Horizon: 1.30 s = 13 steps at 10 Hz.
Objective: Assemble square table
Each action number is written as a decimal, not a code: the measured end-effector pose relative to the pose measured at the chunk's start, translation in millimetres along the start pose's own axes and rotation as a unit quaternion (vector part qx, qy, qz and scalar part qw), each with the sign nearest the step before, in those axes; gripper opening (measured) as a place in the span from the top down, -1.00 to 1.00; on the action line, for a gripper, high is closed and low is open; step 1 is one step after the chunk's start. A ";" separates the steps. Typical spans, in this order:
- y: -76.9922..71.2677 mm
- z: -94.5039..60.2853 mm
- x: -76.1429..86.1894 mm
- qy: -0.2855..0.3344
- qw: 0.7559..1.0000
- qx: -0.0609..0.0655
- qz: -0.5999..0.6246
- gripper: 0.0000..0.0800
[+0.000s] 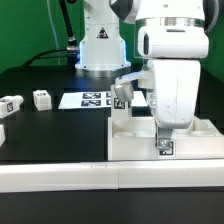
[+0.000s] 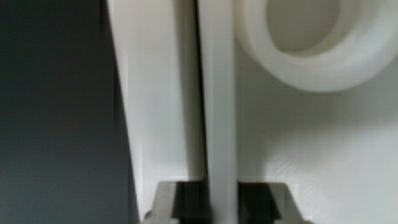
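Black tabletop (image 1: 50,135) lies under it all. The big white square top (image 1: 128,128) sits by the front white wall (image 1: 60,175). My pincer (image 1: 163,133) is shut tight on its thin rim (image 2: 214,90), near a round socket (image 2: 294,50). Small legs (image 1: 41,98) lie well apart, at the exterior view's left.

White plastic, smooth, faint sheen: square table top (image 1: 126,133), at the gripper (image 1: 163,136). Dark, matt: fingers (image 2: 178,205). White plastic, printed black-white tags: legs (image 1: 41,98), well apart from the gripper. Black, matt: table (image 1: 50,140) around it. Glossy white plastic: arm casing (image 1: 175,45) above it.
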State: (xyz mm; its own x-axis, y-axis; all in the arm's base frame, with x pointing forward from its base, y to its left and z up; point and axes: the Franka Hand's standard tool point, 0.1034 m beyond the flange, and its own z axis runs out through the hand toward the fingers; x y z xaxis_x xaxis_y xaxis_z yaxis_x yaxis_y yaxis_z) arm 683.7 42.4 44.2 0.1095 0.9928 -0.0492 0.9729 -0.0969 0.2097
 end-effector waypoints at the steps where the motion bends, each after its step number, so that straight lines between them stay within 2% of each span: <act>1: 0.1 0.2 -0.2 -0.002 1.000 0.000 -0.001 0.85; 4: 0.9 0.2 -1.7 -0.009 1.000 0.002 0.001 0.85; 5: 0.9 0.3 -2.1 -0.009 1.000 0.002 0.001 0.60; 6: 0.9 0.3 -2.3 -0.009 1.000 0.002 0.001 0.60; 8: 1.0 0.4 -2.8 -0.009 1.000 0.002 0.002 -0.34; 9: 1.0 0.4 -3.1 -0.009 1.000 0.002 0.002 -0.54; 13: 1.1 0.5 -3.9 -0.009 1.000 0.002 0.003 -0.62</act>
State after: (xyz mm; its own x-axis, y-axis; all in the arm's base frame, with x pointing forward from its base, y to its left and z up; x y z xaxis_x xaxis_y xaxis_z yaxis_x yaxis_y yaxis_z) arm 684.5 38.4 44.1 0.1181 0.9908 -0.0657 0.9731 -0.1023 0.2066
